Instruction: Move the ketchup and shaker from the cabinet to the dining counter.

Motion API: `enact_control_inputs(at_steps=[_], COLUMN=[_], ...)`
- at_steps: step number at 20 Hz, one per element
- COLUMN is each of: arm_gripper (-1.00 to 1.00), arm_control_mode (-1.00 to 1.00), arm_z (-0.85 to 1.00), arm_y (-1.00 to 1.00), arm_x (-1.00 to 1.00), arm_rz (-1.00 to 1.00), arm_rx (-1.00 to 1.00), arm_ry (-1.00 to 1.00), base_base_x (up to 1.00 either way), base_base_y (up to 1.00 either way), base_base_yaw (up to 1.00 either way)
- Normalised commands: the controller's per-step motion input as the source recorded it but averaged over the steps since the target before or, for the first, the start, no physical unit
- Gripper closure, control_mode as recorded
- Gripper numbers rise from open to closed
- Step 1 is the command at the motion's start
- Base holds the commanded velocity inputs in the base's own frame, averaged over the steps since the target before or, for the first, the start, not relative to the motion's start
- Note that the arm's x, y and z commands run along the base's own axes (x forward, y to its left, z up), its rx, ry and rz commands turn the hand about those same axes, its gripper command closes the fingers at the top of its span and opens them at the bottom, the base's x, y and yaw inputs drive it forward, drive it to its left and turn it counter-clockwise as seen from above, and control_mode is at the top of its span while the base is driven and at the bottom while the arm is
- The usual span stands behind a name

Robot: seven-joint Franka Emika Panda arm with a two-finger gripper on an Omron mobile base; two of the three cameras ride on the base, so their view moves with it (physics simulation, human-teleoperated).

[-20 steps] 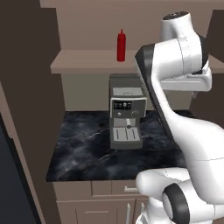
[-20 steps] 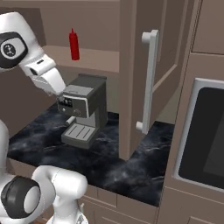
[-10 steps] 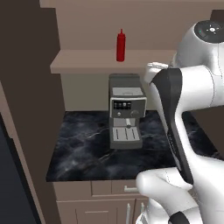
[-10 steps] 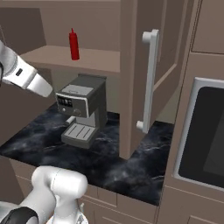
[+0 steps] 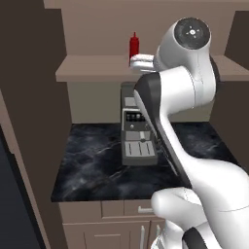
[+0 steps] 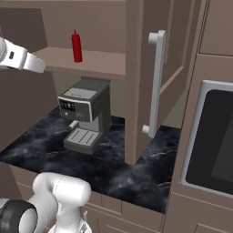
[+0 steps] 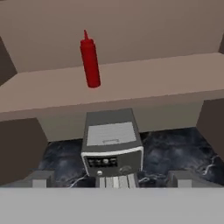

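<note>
Wide open and empty, that's the gripper (image 7: 112, 177) for you: in the hand view its two grey fingertips (image 7: 38, 177) sit far apart at the bottom, nothing between them. It's looking straight across at the cabinet (image 7: 144, 83) shelf, hanging well short of it and out over the coffee machine (image 7: 113, 144).

And there's the ketchup (image 7: 90, 60), standing upright on the plain brown shelf, left of centre in the hand view, well apart from the claw. From the left base view the red bottle (image 5: 134, 45) peeks up just behind the arm's white wrist, near the middle of the shelf. In the right base view it (image 6: 77, 46) stands alone toward the left end of the shelf.

Below the shelf, the coffee machine (image 6: 85, 118) sits on a black marble worktop (image 6: 123, 168) with white veins. To the right, the cabinet door (image 6: 145, 77) hangs open with its long silver bar handle (image 6: 155, 84) facing out, and a dark oven window (image 6: 214, 136) sits further right.
</note>
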Motion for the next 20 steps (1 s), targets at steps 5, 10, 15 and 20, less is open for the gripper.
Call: enact_control_inputs(at_steps=[5, 10, 15, 20], arm_gripper=[-1.0, -1.0, -1.0, -1.0], arm_control_mode=[-1.0, -1.0, -1.0, -1.0], arm_z=[0.39, 0.01, -0.09, 0.0], arm_y=[0.15, 0.0, -0.07, -0.07], arm_x=[0.77, 0.64, 0.45, 0.69], arm_rz=[0.04, 0.02, 0.02, 0.0], arm_rx=[-0.18, -0.1, 0.0, 0.0], arm_ry=[-0.01, -0.12, -0.27, -0.11], base_base_x=[0.0, 0.0, 0.0, 0.0], base_base_y=[0.0, 0.0, 0.0, 0.0], base_base_yaw=[0.0, 0.0, 0.0, 0.0])
